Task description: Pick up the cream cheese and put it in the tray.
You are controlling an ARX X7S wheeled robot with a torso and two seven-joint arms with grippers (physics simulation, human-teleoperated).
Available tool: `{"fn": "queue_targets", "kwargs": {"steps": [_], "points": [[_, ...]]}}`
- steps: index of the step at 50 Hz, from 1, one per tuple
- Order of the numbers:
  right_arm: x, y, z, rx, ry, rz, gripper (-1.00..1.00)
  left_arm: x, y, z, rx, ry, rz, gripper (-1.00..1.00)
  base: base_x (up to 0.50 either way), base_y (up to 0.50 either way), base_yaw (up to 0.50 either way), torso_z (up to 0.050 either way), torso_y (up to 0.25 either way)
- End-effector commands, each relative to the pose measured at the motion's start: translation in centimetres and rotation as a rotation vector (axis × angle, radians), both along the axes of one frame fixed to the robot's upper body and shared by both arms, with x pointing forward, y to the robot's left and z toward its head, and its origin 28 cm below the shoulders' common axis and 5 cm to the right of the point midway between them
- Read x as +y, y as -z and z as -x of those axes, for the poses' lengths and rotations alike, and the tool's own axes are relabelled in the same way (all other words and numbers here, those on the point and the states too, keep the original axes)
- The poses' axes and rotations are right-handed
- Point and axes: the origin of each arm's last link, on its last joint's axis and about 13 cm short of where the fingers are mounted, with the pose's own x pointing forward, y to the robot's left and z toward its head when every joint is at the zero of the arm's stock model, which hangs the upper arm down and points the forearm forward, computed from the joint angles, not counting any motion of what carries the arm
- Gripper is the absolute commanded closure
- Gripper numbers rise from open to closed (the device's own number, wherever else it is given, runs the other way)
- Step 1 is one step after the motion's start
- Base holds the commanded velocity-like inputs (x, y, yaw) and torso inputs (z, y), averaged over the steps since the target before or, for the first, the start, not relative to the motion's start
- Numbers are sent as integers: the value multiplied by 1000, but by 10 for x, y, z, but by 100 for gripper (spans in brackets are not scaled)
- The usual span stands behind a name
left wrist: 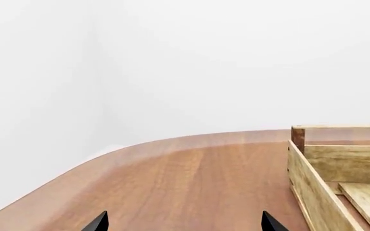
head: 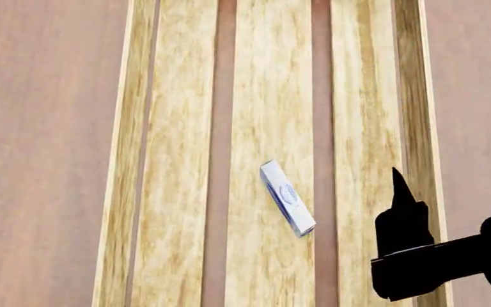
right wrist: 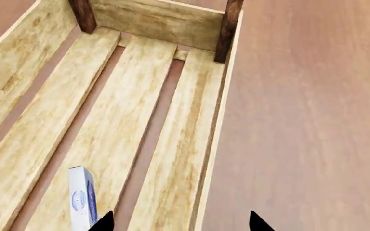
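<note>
Right gripper (head: 396, 192) beside cream cheese (head: 288, 197)

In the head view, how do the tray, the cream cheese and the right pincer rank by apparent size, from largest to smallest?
1. The tray, running past the top and bottom of the picture.
2. The right pincer; it is nearer the camera, so it looks enlarged.
3. The cream cheese, lying on the tray's slats.

Head (head: 373, 96) and right-wrist views over tray.
</note>
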Motion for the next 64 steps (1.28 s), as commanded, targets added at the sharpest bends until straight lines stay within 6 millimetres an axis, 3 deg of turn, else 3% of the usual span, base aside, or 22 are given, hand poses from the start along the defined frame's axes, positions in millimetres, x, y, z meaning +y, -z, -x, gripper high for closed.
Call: {"fn": "queue_targets", "kwargs": {"steps": [1, 7, 18, 19, 26, 30, 45, 64], "points": [[-18, 6, 11, -112, 94, -31, -100, 6, -6, 1, -20, -29, 10, -100, 0, 0, 0, 0, 0], [-26, 12, 12, -183, 147, -98, -100, 15, -16, 0, -48, -74, 13, -100, 0, 0, 0, 0, 0], [-28, 28, 6, -307, 190, -158, -100, 26, -101, -4, -207, -58, -71, -100, 0, 0, 0, 0, 0], [-28, 28, 6, -307, 190, -158, -100, 26, -102, -4, -207, -58, -71, -100, 0, 0, 0, 0, 0], [-23, 30, -1, -372, 228, -150, -100, 26, -154, -12, -228, 66, -81, -100, 0, 0, 0, 0, 0], [-19, 29, -5, -436, 248, -144, -100, 24, -170, -23, -242, 83, -103, -100, 0, 0, 0, 0, 0], [-2, 10, -10, -677, 277, -156, -100, 7, -210, -48, -324, 193, -120, -100, 0, 0, 0, 0, 0], [8, 1, -6, -756, 280, -135, -100, -10, -231, -28, -487, 258, -139, -100, 0, 0, 0, 0, 0]]}}
